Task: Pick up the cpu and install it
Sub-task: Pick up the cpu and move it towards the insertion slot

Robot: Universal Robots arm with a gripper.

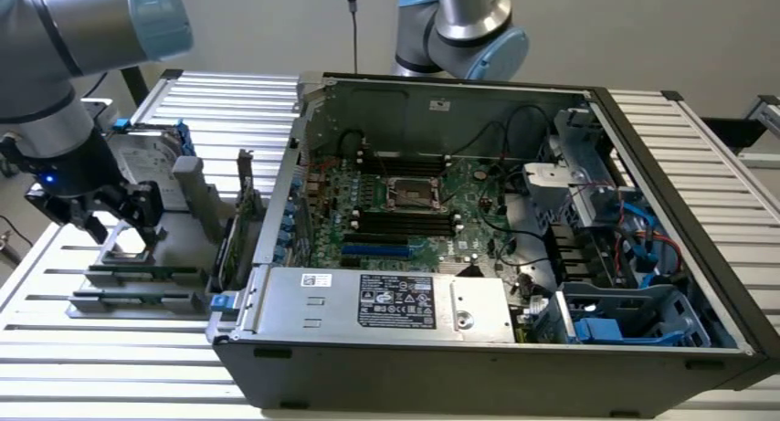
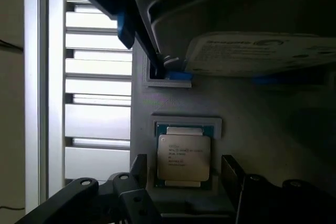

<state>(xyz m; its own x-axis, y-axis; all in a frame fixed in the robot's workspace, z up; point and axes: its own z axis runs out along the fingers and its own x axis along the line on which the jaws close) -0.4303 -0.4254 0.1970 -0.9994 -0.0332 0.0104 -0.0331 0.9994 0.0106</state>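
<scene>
We find the gripper (image 1: 122, 231) open, its two dark fingers (image 2: 231, 170) spread wide and holding nothing. It hangs low over a grey holder (image 1: 189, 222) that stands on the slatted metal table (image 1: 122, 371), on the exterior view's left, outside the computer case (image 1: 488, 375).

The cpu (image 2: 184, 156) lies flat in a shallow square recess of that holder. Its silver top faces up with printed lettering on it, and a thin green rim shows around the metal. In the wrist view one finger stands on each side of the chip, and a gap shows between each finger and the chip's edge. We see no contact. The chip has not been lifted.

Just beside the recess, further along the same holder, a hard drive (image 2: 252, 51) with a white label sits tilted in a blue bracket (image 2: 126, 24). Two green memory sticks stand in grey slots of the holder, on the side towards the camera in the exterior view.

The case lies on its side with its panel off. Inside, the main board (image 1: 403, 243) is exposed. Its socket (image 1: 408, 194), a dark square in a metal frame, sits near the middle of the board, well apart from the chip. Black memory slots (image 1: 403, 222) run beside the socket. A power supply (image 1: 384, 302) with a black label fills the near edge of the case, and blue drive bays (image 1: 609, 325) stand on the exterior view's right.

Behind the case we note a joint of another arm (image 1: 469, 33) with a pale blue cap.
</scene>
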